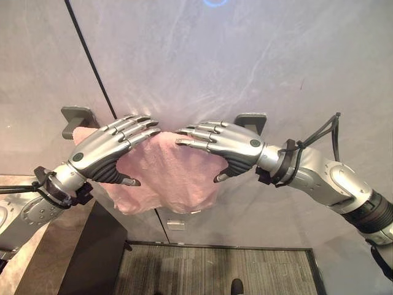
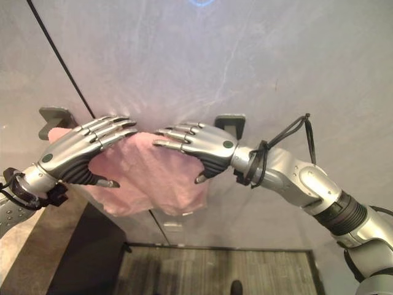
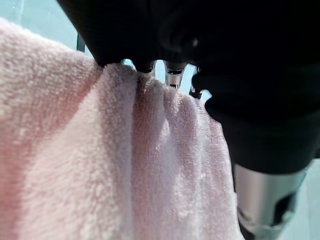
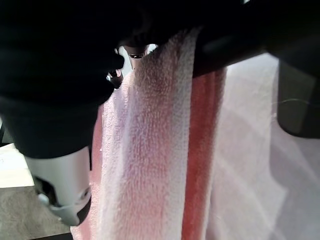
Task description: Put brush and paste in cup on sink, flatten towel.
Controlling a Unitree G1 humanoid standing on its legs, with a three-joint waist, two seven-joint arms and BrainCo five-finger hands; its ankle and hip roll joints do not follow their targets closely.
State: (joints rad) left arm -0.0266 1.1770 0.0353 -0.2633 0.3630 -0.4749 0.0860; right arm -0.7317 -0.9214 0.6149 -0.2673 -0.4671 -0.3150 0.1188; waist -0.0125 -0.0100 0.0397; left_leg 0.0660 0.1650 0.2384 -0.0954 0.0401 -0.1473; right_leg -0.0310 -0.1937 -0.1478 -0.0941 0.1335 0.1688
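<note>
Pink fluffy towel (image 1: 166, 175) bunched, hanging on wall rail.

Pink towel (image 4: 150, 150) in hanging folds, apparently against the right hand (image 4: 55, 75).

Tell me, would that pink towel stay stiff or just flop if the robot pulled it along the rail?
Probably floppy: the pink towel sags in bunched folds below both hands. Its fluffy pile looks grippy, so it should drag rather than slip under the left robot hand and right robot hand. It likely weighs little.
</note>
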